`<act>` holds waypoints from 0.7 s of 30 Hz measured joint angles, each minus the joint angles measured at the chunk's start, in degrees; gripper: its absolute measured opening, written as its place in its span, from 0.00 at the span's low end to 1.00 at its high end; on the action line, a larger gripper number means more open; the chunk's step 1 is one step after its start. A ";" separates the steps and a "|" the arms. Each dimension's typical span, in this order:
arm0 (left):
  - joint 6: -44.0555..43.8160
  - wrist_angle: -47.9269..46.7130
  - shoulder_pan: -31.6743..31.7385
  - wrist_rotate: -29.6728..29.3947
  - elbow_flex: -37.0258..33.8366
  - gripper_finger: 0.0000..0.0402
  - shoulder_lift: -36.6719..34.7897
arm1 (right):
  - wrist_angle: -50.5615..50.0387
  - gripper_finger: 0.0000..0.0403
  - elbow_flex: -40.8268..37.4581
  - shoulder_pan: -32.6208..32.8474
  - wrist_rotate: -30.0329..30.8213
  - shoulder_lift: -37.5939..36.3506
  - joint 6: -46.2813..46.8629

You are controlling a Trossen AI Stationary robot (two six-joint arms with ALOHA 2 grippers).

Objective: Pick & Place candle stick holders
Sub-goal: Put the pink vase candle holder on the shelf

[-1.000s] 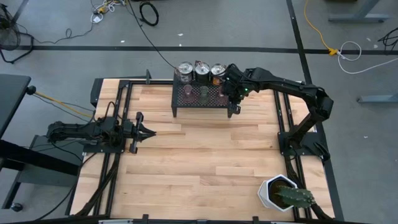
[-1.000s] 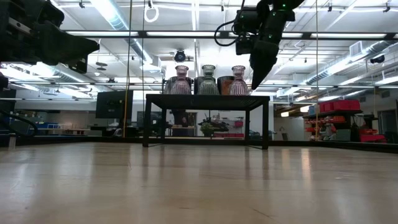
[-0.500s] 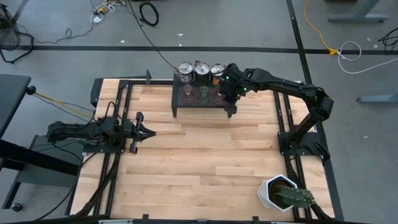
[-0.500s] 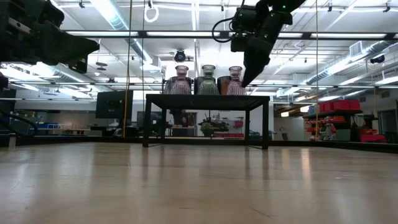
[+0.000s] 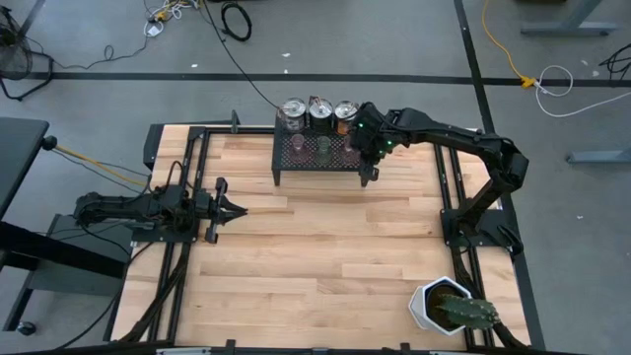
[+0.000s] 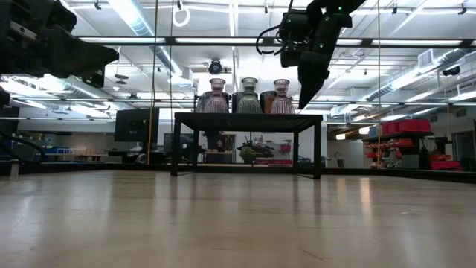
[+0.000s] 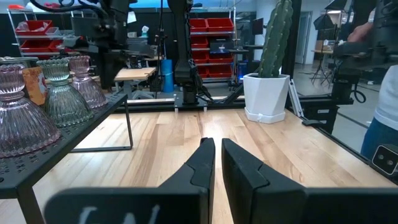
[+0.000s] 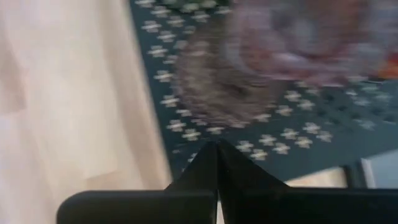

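Observation:
A black mesh rack [image 5: 315,156] stands at the table's far edge. On its top stand three tinted-glass candle stick holders in a row: pink [image 6: 216,97], olive-green [image 6: 249,95] and pink [image 6: 282,97]. Three silvery can-like holders [image 5: 319,110] stand in a row just behind them. My right gripper [image 6: 303,104] is shut and points steeply down over the rack's right end. It is just beside the right-hand pink holder [image 8: 298,37] and clear of the mesh. My left gripper [image 7: 217,149] rests level and shut at the table's left side, with nothing in it.
A white hexagonal pot with a cactus [image 5: 449,308] stands at the table's near right corner. Bare wood [image 5: 315,247] lies between the rack and the near edge. The arms' black frames run along the table's left and right sides.
My right gripper's tips have swung a little toward the right-hand pink holder and back again, staying shut. That holder has moved a little to the left; the others have not moved.

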 joint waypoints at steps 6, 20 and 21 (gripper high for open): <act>0.00 0.00 0.01 -0.01 0.00 0.09 0.00 | 2.97 0.00 0.00 -0.83 6.67 -0.02 0.82; -0.01 0.00 0.01 -0.01 0.00 0.09 0.00 | 8.37 0.00 0.00 -1.47 1.82 -0.07 2.06; 0.00 0.00 0.00 0.00 0.00 0.09 -0.01 | 8.46 0.00 0.00 -1.47 1.52 -0.09 2.04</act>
